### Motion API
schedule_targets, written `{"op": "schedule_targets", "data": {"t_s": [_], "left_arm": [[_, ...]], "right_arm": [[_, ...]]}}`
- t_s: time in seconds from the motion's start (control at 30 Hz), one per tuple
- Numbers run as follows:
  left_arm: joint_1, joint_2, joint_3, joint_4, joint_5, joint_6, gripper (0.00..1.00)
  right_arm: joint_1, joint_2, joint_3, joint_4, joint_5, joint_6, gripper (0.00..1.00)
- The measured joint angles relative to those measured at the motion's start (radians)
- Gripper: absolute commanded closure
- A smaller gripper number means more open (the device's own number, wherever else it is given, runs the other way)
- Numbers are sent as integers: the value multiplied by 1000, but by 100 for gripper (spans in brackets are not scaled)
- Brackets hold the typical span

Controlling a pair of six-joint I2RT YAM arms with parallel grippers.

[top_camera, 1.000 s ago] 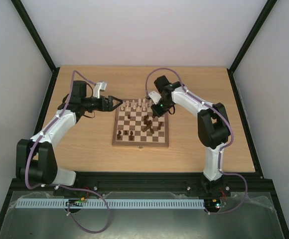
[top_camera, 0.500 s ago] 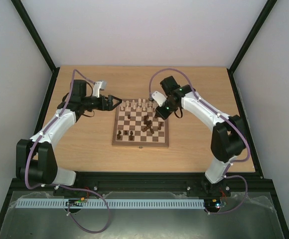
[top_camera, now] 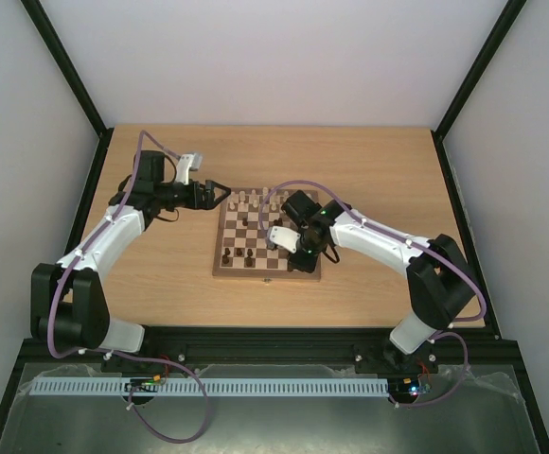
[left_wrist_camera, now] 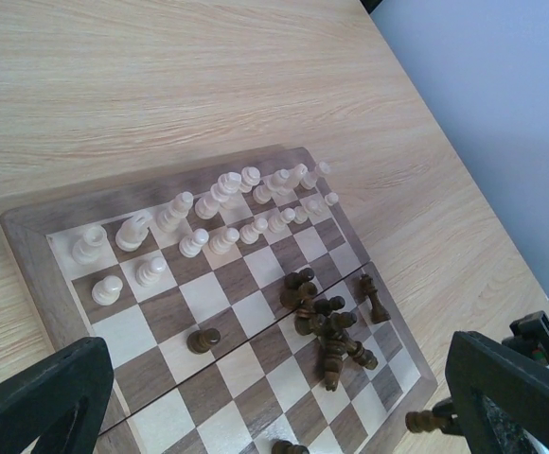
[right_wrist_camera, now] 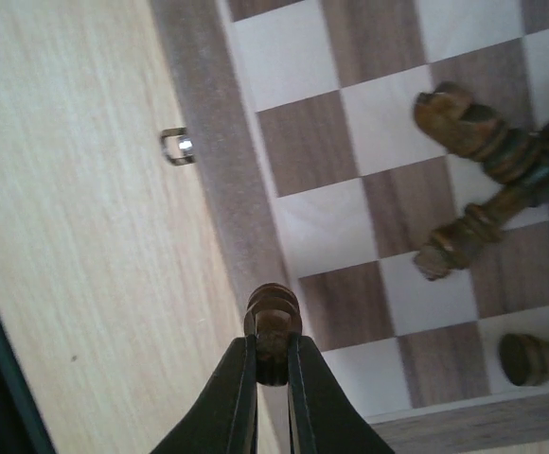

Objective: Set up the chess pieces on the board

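Right gripper (right_wrist_camera: pixel 273 364): was clamped on a dark chess piece (right_wrist_camera: pixel 273 320) above the board (right_wrist_camera: pixel 220 170) border.
Left gripper (top_camera: pixel 220 192): stood wide, empty, beside the board's far-left corner.
Dark heap (left_wrist_camera: pixel 331 331): lay mid-board.

The board (left_wrist_camera: pixel 30 248) has a check pattern of dark brown and light tan squares, with a brown wooden edge. The pale pieces (left_wrist_camera: pixel 220 194) are cream. The dark pieces (left_wrist_camera: pixel 331 333) are deep brown. 1 dark piece (right_wrist_camera: pixel 273 307) has a shiny brown top, and the right gripper (right_wrist_camera: pixel 273 340) around it is black. The left gripper's fingers (left_wrist_camera: pixel 38 397) are black too. The table (top_camera: pixel 379 161) is light yellow wood with thin wavy lines. The left arm (top_camera: pixel 114 232) and the right arm (top_camera: pixel 374 236) are white with black joints. The cables (top_camera: pixel 142 151) are purple. The walls (top_camera: pixel 274 57) are pale grey-white.
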Motion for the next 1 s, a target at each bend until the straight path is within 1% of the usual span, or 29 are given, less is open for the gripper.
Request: {"op": "schedule_targets", "data": {"t_s": [0.3, 0.63, 0.83, 1.0], "left_arm": [[0, 0, 0, -3, 1, 5, 1], [0, 0, 0, -3, 1, 5, 1], [0, 0, 0, -3, 1, 5, 1], [0, 0, 0, -3, 2, 5, 1]], "right_arm": [[0, 29, 1, 49, 93, 1, 96], [0, 58, 1, 65, 121, 8, 95], [0, 60, 0, 70, 124, 11, 91], [0, 61, 0, 70, 124, 11, 92]]}}
